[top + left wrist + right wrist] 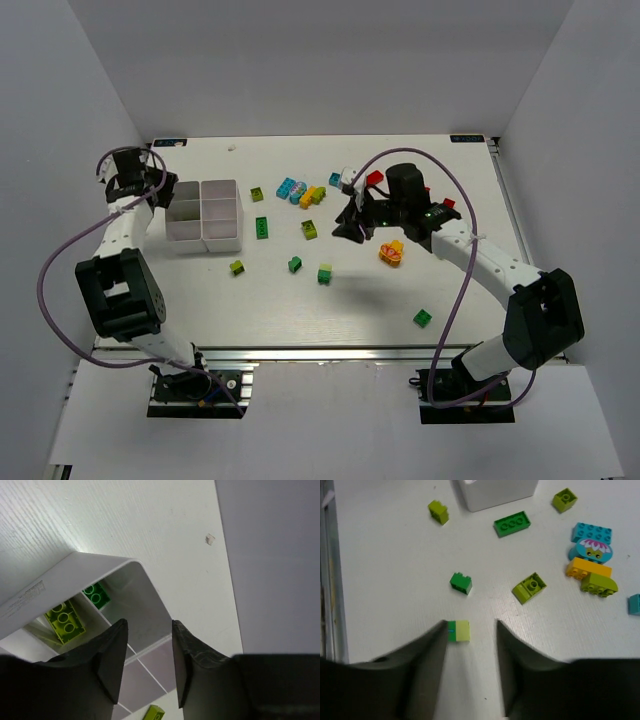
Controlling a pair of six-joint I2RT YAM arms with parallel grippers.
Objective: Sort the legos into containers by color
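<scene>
White plastic tray, divided into square compartments, stands at centre left of the table in the top view. Two neighbouring compartments hold a lime brick and a green brick, one in each, seen at left in the left wrist view. The left gripper hangs over the tray's rounded corner, its jaws a modest gap apart and nothing between them. The right gripper is above the loose bricks at mid-table, jaws parted and empty. A green-and-lime brick lies on the table just inside the jaw on the picture's left. Other unsorted stock: a small dark green brick, a lime sloped brick, a long green brick, a cyan brick and an orange brick clustered at the right of the frame. Hazards, as judged: the two-colour piece sits off-centre, so a straight descent may land a finger on it or nudge it aside. Its two colours make its compartment uncertain. The left gripper is close to the thin wall and could shove or tip the tray.
</scene>
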